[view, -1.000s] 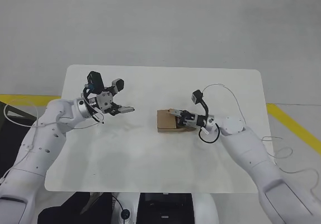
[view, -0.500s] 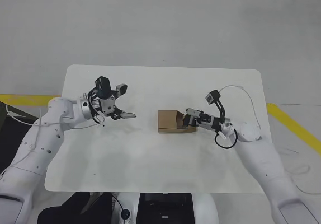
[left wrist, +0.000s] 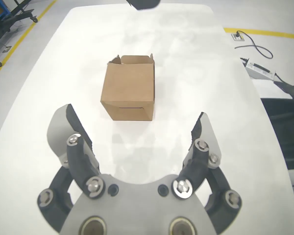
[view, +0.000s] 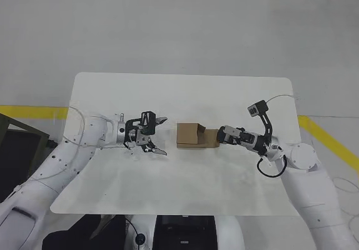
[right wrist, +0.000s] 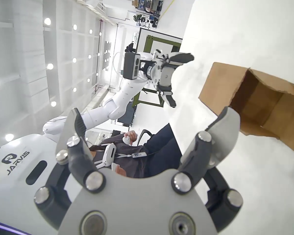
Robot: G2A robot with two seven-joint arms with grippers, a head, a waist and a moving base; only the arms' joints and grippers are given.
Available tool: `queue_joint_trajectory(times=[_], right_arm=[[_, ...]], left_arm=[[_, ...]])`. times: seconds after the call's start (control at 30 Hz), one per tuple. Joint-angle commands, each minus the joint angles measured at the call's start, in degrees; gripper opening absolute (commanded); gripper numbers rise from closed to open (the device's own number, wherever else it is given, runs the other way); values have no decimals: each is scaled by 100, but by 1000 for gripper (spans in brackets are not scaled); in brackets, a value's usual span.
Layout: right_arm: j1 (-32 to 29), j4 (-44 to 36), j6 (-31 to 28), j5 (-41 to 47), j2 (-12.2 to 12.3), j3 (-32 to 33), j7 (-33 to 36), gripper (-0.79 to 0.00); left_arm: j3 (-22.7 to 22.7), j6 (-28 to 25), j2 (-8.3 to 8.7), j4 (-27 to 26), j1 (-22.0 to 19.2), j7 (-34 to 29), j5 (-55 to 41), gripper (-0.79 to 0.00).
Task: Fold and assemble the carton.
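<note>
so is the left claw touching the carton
Apart. The top view shows a strip of bare table between the open left claw and the carton.

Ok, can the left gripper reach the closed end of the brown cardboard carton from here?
Probably yes. The left gripper is open and faces the closed end of the brown cardboard carton, with bare white table between them. The right gripper is at the opposite, open end, out of its way.

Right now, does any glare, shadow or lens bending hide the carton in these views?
Top view: even light, carton plain, faint shadow. Left wrist view: table edges bow, soft sheen, carton unhidden. Right wrist view: bright ceiling lamps; the right hand's finger covers part of the carton's open end.
</note>
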Motion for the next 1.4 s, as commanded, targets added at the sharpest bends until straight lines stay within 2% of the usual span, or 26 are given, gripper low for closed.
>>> queue_joint_trajectory(times=[0.0,0.13,0.53,0.63,0.77,0.87,1.1,1.37], right_arm=[[-68,-107,-6,-11,17,55,-17,0],[-160,-207,-60,46,32,127,-126,0],[-160,-207,-60,46,32,127,-126,0],[-160,-207,-60,46,32,127,-126,0],[-160,-207,-60,46,32,127,-126,0],[-160,-207,-60,46,32,127,-126,0],[-160,-207,-60,46,32,127,-126,0],[-160,-207,-60,46,32,127,-126,0]], left_arm=[[143,16,-59,153,-128,68,96,0],[360,2,-175,426,-313,252,157,0],[360,2,-175,426,-313,252,157,0],[400,149,-204,400,-275,13,139,0],[575,408,-356,607,-392,-419,-48,0],[752,554,-515,937,-561,-496,-220,0],[1192,589,-853,1531,-941,230,-142,0],[1575,499,-1129,2228,-1289,879,268,0]])
